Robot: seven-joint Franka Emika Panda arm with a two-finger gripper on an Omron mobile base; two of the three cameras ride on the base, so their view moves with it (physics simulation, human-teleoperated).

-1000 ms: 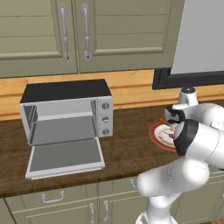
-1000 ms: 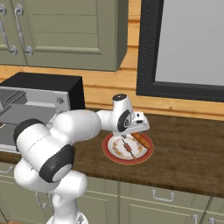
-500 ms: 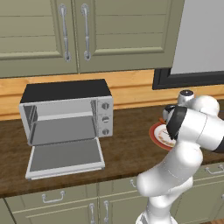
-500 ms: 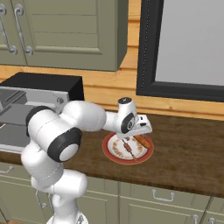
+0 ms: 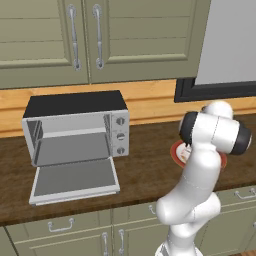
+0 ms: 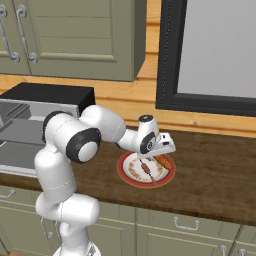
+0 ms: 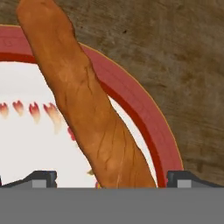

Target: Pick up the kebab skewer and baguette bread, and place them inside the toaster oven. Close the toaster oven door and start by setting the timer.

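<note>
Nothing loaded yet. Gripper [image 7: 109,177], jaws wide and empty, straddles the orange-brown baguette bread [image 7: 85,109] on the red-rimmed plate [image 6: 125,177]; dark kebab skewer [image 6: 146,168] at its 9 o'clock. Silver toaster oven [image 5: 75,127] open, empty.

Glossy white arm [image 6: 75,150], rounded tube segments, black bands at joints; white boxy hand [image 6: 161,145]; small dark finger tips [image 7: 43,177].

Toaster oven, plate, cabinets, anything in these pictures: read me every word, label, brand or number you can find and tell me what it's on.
No readable text anywhere.
Toaster oven: its three knobs carry no legible marks; too small to tell.
Plate: only a red rim and small red flame-like decorations, no lettering.
Baguette, cabinets and dark-framed panel: no writing.
</note>
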